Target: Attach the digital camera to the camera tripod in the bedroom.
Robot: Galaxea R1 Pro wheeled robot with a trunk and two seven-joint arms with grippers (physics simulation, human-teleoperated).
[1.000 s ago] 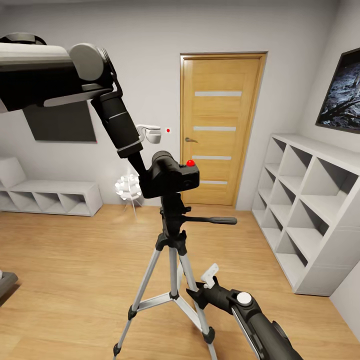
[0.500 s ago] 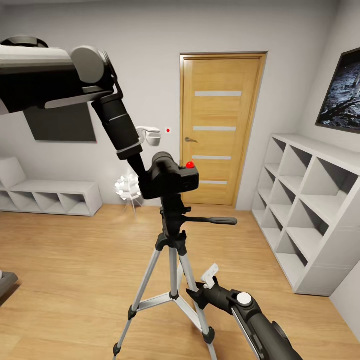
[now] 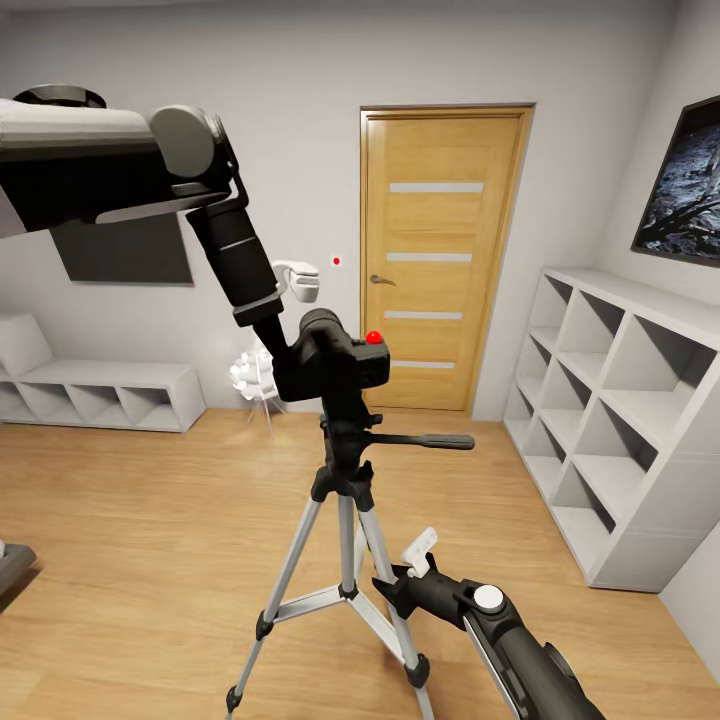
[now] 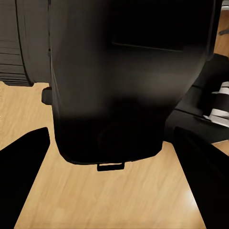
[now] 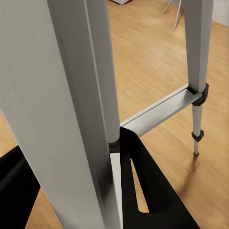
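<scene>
Black digital camera [image 3: 330, 358] sits clamped in the left end effector [image 3: 290, 362] above the camera tripod [image 3: 345, 500] (right end effector's state unclear).

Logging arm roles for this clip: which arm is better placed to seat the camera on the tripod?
Left. Its gripper holds the camera right above the tripod head, so it likely only needs to lower it. The right gripper sits low by the legs, jaws around one leg, better suited to steadying.
</scene>
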